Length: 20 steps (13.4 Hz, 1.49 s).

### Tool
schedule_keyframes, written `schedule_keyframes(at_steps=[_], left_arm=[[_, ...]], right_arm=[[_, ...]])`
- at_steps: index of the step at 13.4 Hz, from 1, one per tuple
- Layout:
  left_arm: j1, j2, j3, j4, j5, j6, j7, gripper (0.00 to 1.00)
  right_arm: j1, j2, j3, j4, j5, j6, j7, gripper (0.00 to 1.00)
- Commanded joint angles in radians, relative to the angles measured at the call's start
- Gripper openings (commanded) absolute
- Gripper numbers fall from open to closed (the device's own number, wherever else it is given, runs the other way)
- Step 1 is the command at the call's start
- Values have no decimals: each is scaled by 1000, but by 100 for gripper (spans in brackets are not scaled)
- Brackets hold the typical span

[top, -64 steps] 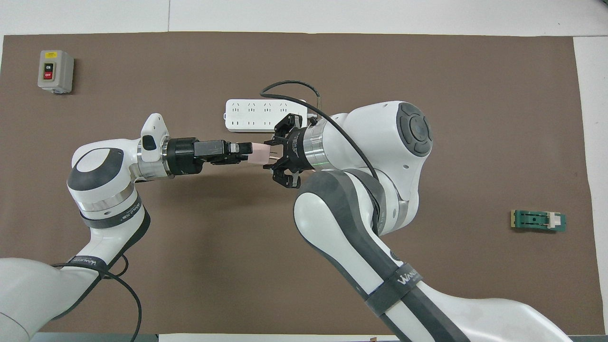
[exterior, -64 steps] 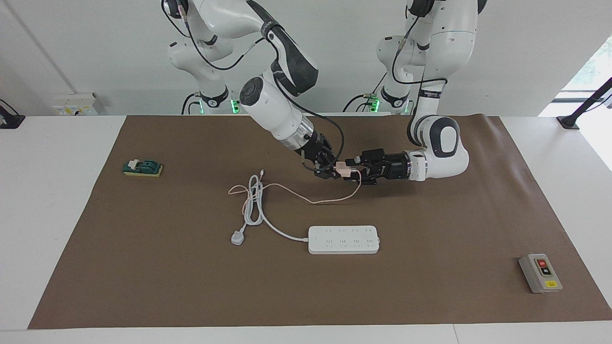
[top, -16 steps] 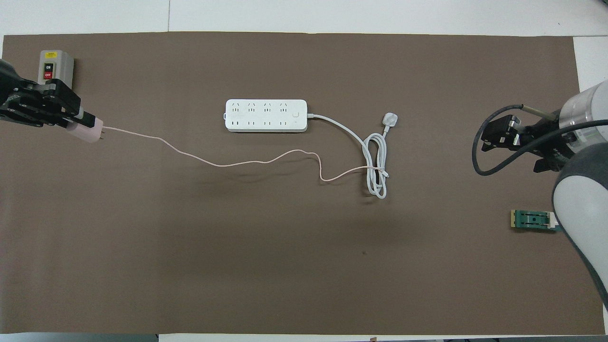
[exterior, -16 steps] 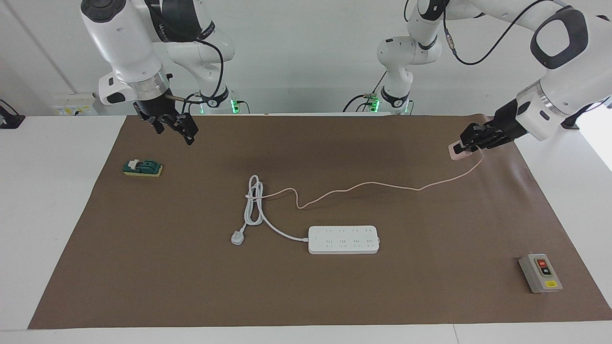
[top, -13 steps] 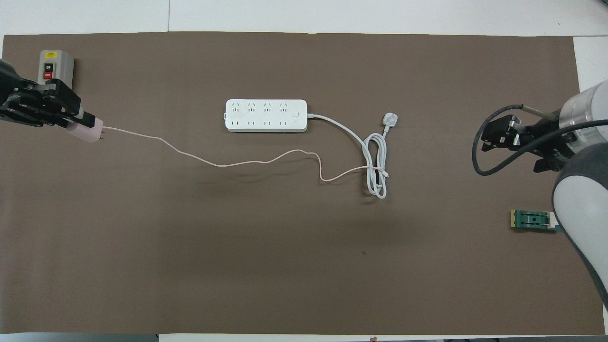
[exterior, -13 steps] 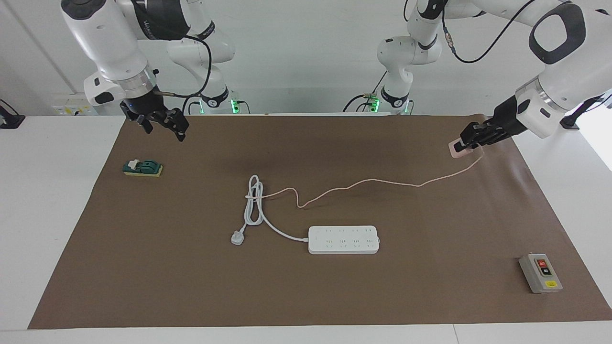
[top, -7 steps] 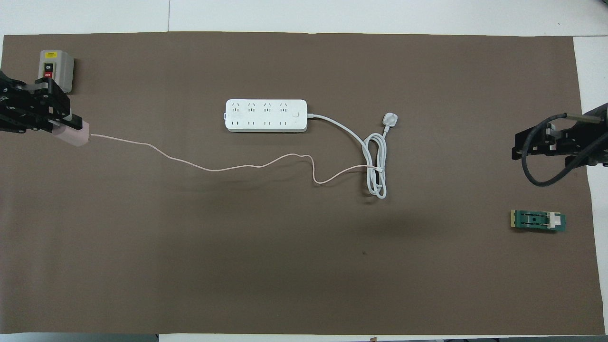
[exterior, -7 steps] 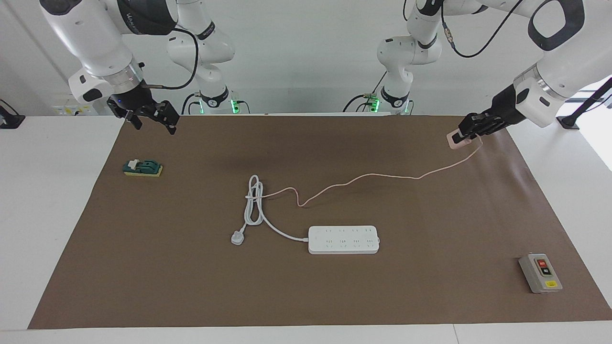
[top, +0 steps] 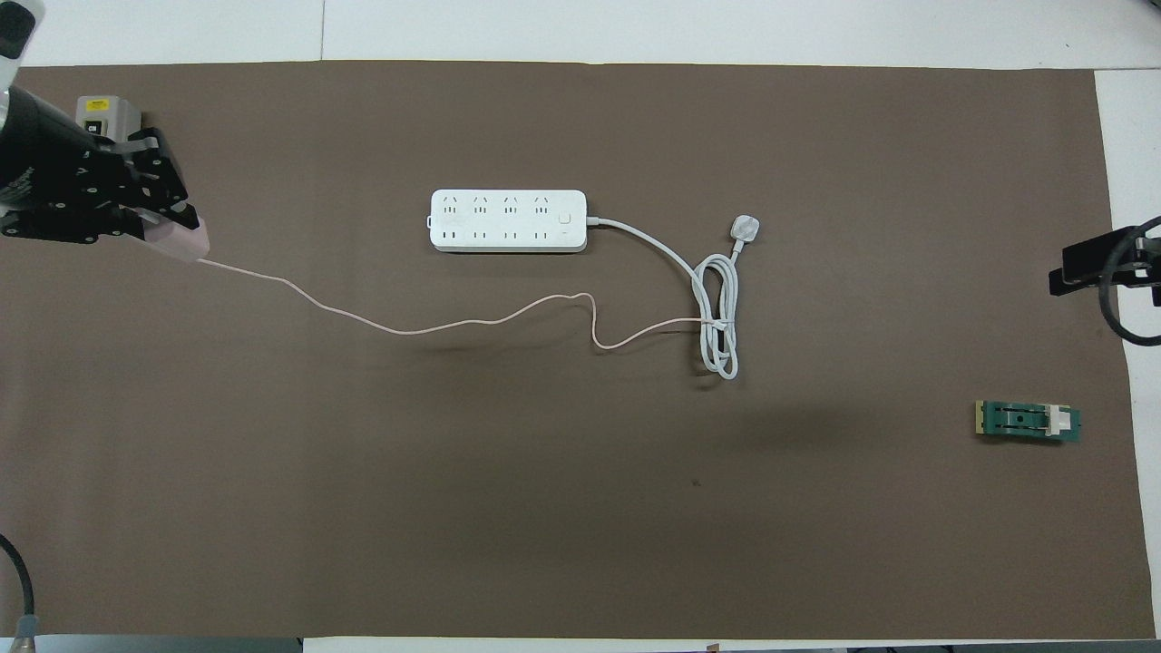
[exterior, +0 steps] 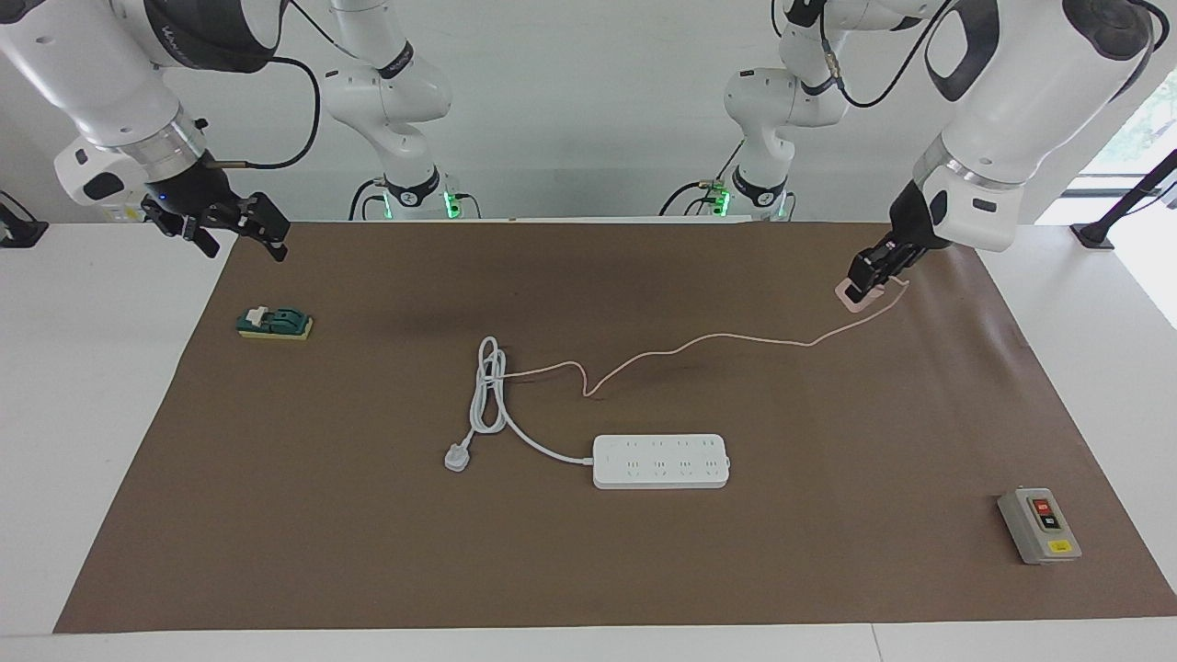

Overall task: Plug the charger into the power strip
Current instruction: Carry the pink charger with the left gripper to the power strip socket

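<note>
White table (exterior: pixel 110 386) with a big brown mat (exterior: pixel 368 552) covering most of it, plain white wall at the robots' end. From my remote seat here's how it sits.

My left gripper (exterior: pixel 864 280) is up in the air over the mat at the left arm's end of the table, clamped tight on the charger (exterior: pixel 853 297), the little pale-pink cube. In the overhead view the same gripper (top: pixel 168 227) covers most of the charger (top: pixel 186 243), with only a pink edge poking out past the fingers. The thin pink cable (exterior: pixel 699 342) droops from the cube down to the mat and snakes toward the middle, ending up at the looped white cord (exterior: pixel 487 391).

The power strip (exterior: pixel 661 461) lies flat on the mat about mid-table, sockets facing up, farther from the robots than the pink cable. Nothing is plugged into it. Its thick cord runs off toward the right arm's end, bundles into that loop, and finishes at the grey-white plug (exterior: pixel 457 456) lying on the mat.

My right gripper (exterior: pixel 234 223) is parked over the mat's edge at the right arm's end, fingers spread wide, holding nothing. That arm is just waiting.

Other bits: a green switch block (exterior: pixel 274 323) on the mat close to the right gripper, and a grey switch box (exterior: pixel 1039 525) with red and black buttons at the left arm's end, farther from the robots than the power strip.
</note>
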Motion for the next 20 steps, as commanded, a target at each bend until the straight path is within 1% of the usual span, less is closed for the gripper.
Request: schedule_keyframes(at_steps=[1, 2, 3, 5, 7, 9, 10, 13, 16, 20], left_arm=[[-62, 71, 13, 5, 33, 101, -259, 0], [-88, 93, 13, 4, 60, 144, -351, 0], [-100, 116, 13, -1, 70, 183, -454, 0], [-134, 174, 15, -1, 108, 256, -594, 0], [-155, 225, 15, -1, 162, 295, -741, 0], [-174, 268, 15, -1, 179, 353, -836, 0], [-182, 286, 16, -1, 180, 356, -876, 0], [-208, 321, 16, -4, 208, 385, -985, 0], [-229, 326, 16, -33, 206, 393, -1012, 0], [-231, 325, 16, -122, 209, 466, -1009, 0]], right_arm=[[-5, 11, 24, 2, -21, -8, -16, 100], [-5, 11, 24, 8, -12, -36, -16, 100], [-5, 9, 23, 13, -5, -42, -17, 100], [-4, 9, 23, 10, -5, -42, -19, 100], [-2, 3, 24, 5, -5, -53, -19, 100], [2, 0, 24, 2, -7, -53, -16, 100], [4, -1, 23, 0, -7, -53, -16, 100], [5, -7, 24, 0, -7, -55, -16, 100], [5, -7, 24, 0, -7, -55, -16, 100], [5, -7, 23, 0, -7, -55, -16, 100]])
